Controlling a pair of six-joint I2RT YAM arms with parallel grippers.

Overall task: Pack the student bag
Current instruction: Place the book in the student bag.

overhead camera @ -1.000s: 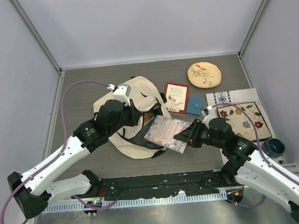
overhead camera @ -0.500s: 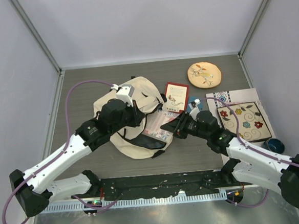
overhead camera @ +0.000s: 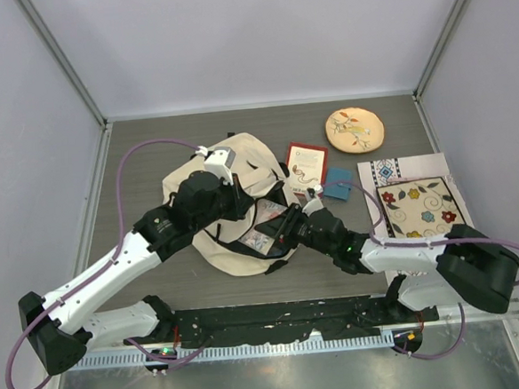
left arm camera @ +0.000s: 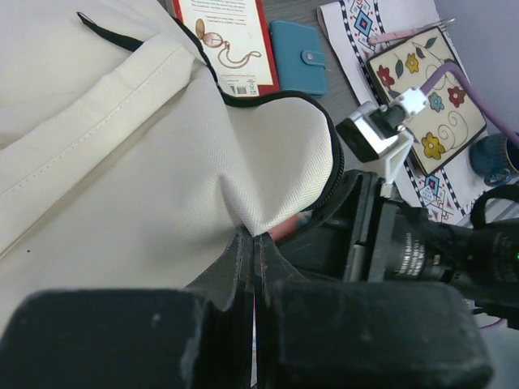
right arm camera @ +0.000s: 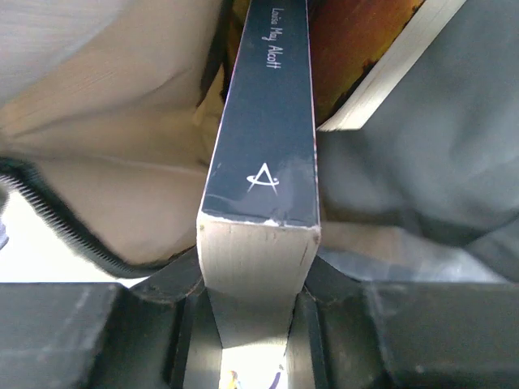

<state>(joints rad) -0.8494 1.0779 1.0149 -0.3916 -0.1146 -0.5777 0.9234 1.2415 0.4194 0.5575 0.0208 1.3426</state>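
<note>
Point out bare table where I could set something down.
Bare table between the left wall and the student bag, and the far strip behind the bag up to the round disc. Crowded: red book, wallet, floral mat on the right.

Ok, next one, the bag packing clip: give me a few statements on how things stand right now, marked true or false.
1. The left jaws are pinched shut on the fabric of the cream backpack. True.
2. The right jaws are empty. False: they grip a dark-spined book that points into the backpack.
3. The red book is packed. False: it lies on the table outside the backpack.
4. A teal wallet lies beside the red book. True.
5. The round embroidered disc sits on the floral mat. False: it lies on the bare table beyond the mat.
</note>
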